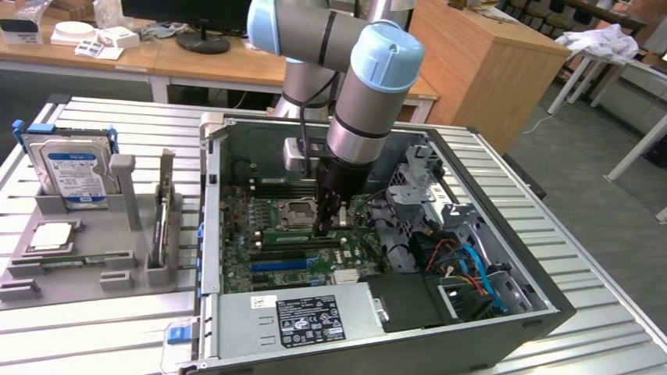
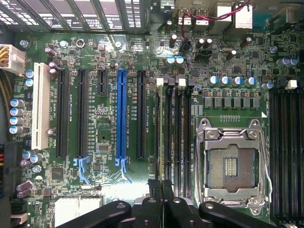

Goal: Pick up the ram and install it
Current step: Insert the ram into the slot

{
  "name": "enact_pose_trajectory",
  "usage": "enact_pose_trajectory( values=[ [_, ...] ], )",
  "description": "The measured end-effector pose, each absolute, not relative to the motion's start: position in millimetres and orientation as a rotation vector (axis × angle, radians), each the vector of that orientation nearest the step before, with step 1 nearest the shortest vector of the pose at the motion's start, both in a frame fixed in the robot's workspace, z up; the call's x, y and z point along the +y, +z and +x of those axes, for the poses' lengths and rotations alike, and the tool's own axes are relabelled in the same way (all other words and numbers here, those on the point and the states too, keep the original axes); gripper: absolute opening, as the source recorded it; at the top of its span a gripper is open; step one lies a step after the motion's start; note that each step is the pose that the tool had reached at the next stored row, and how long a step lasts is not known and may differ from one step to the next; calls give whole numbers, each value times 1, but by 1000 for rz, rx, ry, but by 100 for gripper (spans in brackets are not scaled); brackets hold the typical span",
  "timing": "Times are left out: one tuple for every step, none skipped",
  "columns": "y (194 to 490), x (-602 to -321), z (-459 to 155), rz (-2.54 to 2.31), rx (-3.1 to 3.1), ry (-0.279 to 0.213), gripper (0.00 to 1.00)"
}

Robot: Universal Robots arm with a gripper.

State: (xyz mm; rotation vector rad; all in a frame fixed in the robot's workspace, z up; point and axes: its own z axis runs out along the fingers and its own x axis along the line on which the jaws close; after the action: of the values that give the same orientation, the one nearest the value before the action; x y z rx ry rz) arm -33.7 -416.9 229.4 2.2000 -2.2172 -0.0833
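Observation:
My gripper (image 1: 331, 223) is down inside the open computer case, its tip at the black memory slots (image 1: 297, 243) beside the empty processor socket (image 1: 300, 211). In the wrist view the two black fingers (image 2: 154, 199) are pressed together, so the gripper (image 2: 163, 186) is shut. A thin dark edge, the ram (image 2: 164, 175) seen edge-on, runs out from between them. It lies along one of the memory slots (image 2: 179, 133) with white end clips. Its green face shows in the exterior view.
The case (image 1: 214, 234) walls ring the motherboard (image 2: 104, 57). The power supply (image 1: 308, 319) sits at the front, with a drive cage and cables (image 1: 469, 266) on the exterior view's right. A grey holder (image 1: 94, 258) on the left carries a hard drive (image 1: 71, 168), a silver chip (image 1: 52, 236) and an upright card (image 1: 162, 215).

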Motion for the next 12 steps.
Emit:
enact_pose_trajectory(
  values=[
    [229, -417, -34, 2200, -2217, -83, 12],
    [229, -417, -34, 2200, -2217, -83, 12],
    [229, -417, -34, 2200, -2217, -83, 12],
    [229, -417, -34, 2200, -2217, -83, 12],
    [228, -417, -34, 2200, -2217, -83, 12],
    [228, -417, -34, 2200, -2217, -83, 12],
    [228, -417, -34, 2200, -2217, -83, 12],
    [228, -417, -34, 2200, -2217, -83, 12],
    [228, -417, -34, 2200, -2217, -83, 12],
    [227, -417, -34, 2200, -2217, -83, 12],
    [227, -417, -34, 2200, -2217, -83, 12],
    [227, -417, -34, 2200, -2217, -83, 12]
  ],
)
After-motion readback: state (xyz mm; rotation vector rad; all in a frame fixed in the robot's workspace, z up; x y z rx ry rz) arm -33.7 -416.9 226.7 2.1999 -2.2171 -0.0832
